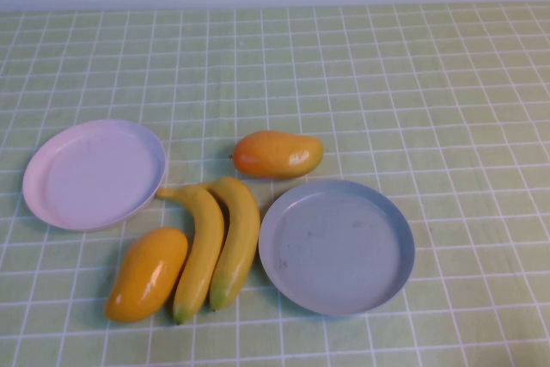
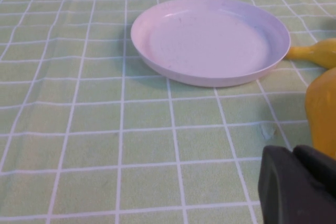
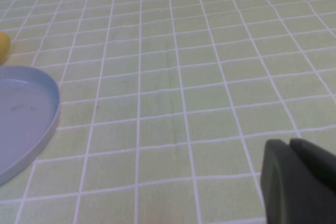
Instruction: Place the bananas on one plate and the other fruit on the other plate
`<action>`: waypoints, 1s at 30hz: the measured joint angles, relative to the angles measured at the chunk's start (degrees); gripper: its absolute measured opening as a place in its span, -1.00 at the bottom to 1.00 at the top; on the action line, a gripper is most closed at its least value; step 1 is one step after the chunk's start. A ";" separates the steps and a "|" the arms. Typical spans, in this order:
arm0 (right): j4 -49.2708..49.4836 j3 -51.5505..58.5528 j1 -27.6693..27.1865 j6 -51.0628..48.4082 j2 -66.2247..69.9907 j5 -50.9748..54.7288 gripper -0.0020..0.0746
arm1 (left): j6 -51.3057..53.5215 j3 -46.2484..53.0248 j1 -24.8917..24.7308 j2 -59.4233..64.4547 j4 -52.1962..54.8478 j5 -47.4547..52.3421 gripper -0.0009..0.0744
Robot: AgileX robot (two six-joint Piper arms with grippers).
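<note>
Two yellow bananas (image 1: 202, 247) (image 1: 238, 238) lie side by side on the table between the plates. One mango (image 1: 147, 273) lies left of them and another (image 1: 278, 154) lies above the grey-blue plate (image 1: 337, 247). The pink-lilac plate (image 1: 94, 174) sits at the left. Both plates are empty. Neither gripper shows in the high view. In the left wrist view, my left gripper (image 2: 294, 155) is shut and empty, near a mango (image 2: 323, 108), a banana tip (image 2: 315, 53) and the pink plate (image 2: 210, 40). In the right wrist view, my right gripper (image 3: 290, 144) is shut and empty, right of the grey-blue plate (image 3: 21, 114).
A green checked cloth (image 1: 412, 83) covers the whole table, with a white wall along the far edge. A sliver of the upper mango (image 3: 3, 45) shows in the right wrist view.
</note>
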 joint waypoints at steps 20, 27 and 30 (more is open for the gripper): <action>0.00 0.00 0.00 0.00 0.00 0.00 -0.99 | 0.00 0.00 0.00 0.00 -4.82 -2.52 -0.97; 0.00 0.00 0.00 0.00 0.00 0.00 -0.99 | -6.35 0.00 0.00 0.00 -16.91 -7.53 -0.97; 0.00 0.00 0.00 0.00 0.00 0.00 -0.99 | -7.38 0.00 0.00 0.00 -21.43 -12.03 -0.97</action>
